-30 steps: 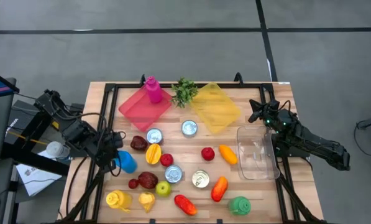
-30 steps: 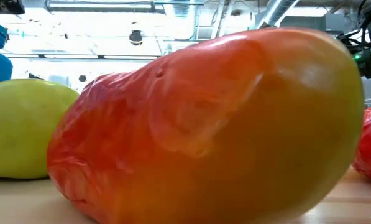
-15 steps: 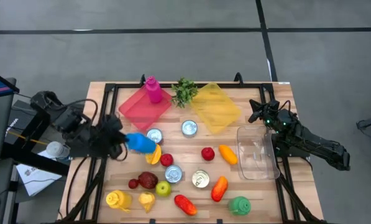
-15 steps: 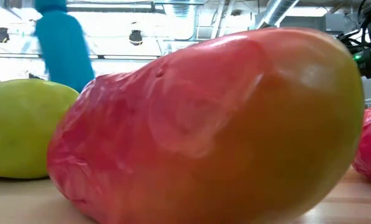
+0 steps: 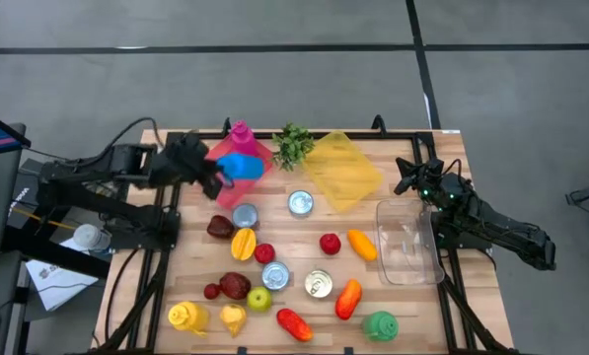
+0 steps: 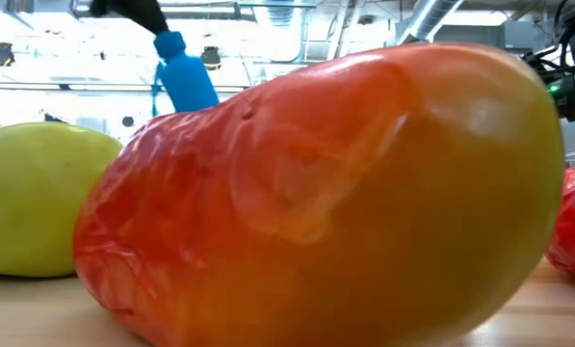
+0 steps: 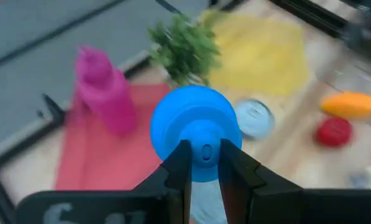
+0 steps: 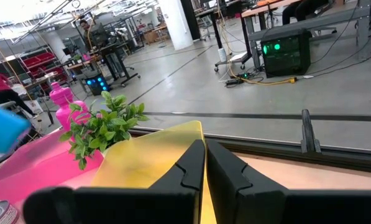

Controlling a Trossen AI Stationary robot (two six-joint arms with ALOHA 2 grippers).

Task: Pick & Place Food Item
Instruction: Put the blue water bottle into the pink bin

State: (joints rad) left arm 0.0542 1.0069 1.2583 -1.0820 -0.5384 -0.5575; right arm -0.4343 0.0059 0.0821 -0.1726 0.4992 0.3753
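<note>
A blue bottle (image 5: 241,165) is in my left gripper (image 5: 216,175), up in the air over the pink tray (image 5: 215,177) at the table's far left. The left wrist view shows the blue bottle (image 7: 194,127) end-on between the gripper's (image 7: 204,163) dark fingers. The low view shows it (image 6: 187,81) high in the background. A pink bottle (image 5: 242,141) stands on the tray's far part. My right gripper (image 5: 407,176) is shut and waits at the right edge, beside the clear container (image 5: 408,242). My left gripper pinches the blue bottle's cap end (image 7: 204,151) between its two fingers (image 7: 176,167). The fingers come from the table's left and lie along the bottle. The bottle is lifted clear and tilted, its body (image 6: 191,87) slanting down and away from the gripper.
A green plant (image 5: 292,145) and a yellow tray (image 5: 341,170) sit at the far edge. Tins (image 5: 301,203), fruit and vegetables (image 5: 362,244) are spread over the table's middle and near part. A big orange-red fruit (image 6: 326,193) fills the low view.
My left gripper has swung from the table's left edge toward the far edge and somewhat rightward, rising, with the blue bottle in its hold. The bottle has gone from beside the mid-table fruit to the air over the pink tray, and has tipped from upright to slanting.
</note>
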